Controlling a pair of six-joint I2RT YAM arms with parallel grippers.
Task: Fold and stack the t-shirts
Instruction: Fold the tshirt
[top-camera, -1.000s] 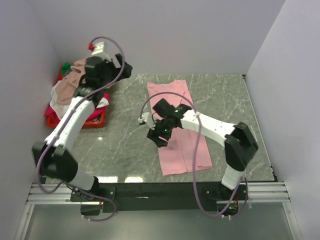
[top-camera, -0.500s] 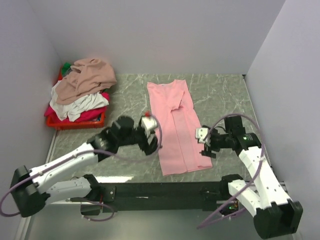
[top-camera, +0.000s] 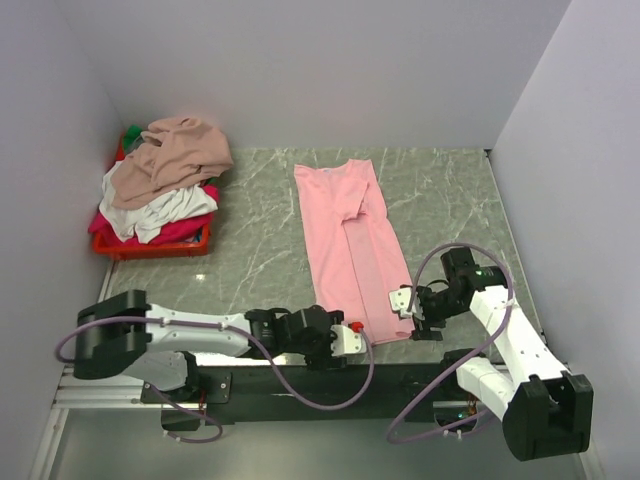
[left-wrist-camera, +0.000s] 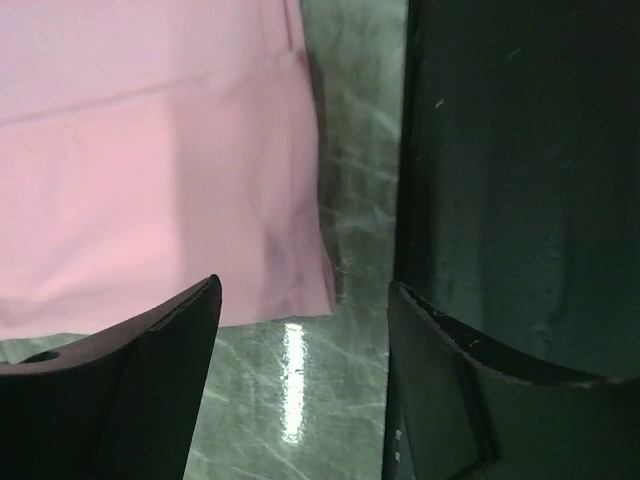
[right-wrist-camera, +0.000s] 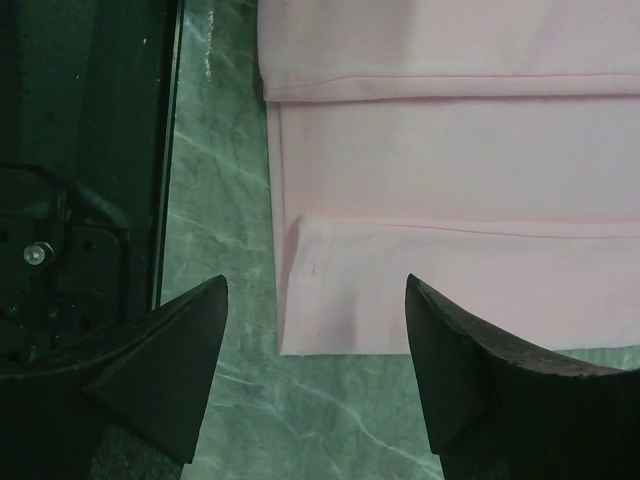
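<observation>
A light pink t-shirt (top-camera: 352, 245) lies flat on the table, folded into a long strip, neck at the far end. My left gripper (top-camera: 345, 340) is open and empty, low at the strip's near left corner (left-wrist-camera: 300, 270). My right gripper (top-camera: 410, 312) is open and empty, beside the near right corner (right-wrist-camera: 320, 300). The other t-shirts, tan (top-camera: 180, 145), white (top-camera: 160, 212) and magenta (top-camera: 185, 232), are piled in the red basket (top-camera: 150, 247) at the far left.
The black base rail (top-camera: 320, 380) runs along the table's near edge, close to both grippers; it also shows in the left wrist view (left-wrist-camera: 510, 180) and the right wrist view (right-wrist-camera: 80, 150). Grey walls stand left, back and right.
My left arm swung from the basket down to the pink strip's near left corner. My right arm drew back off the shirt to its near right corner.
</observation>
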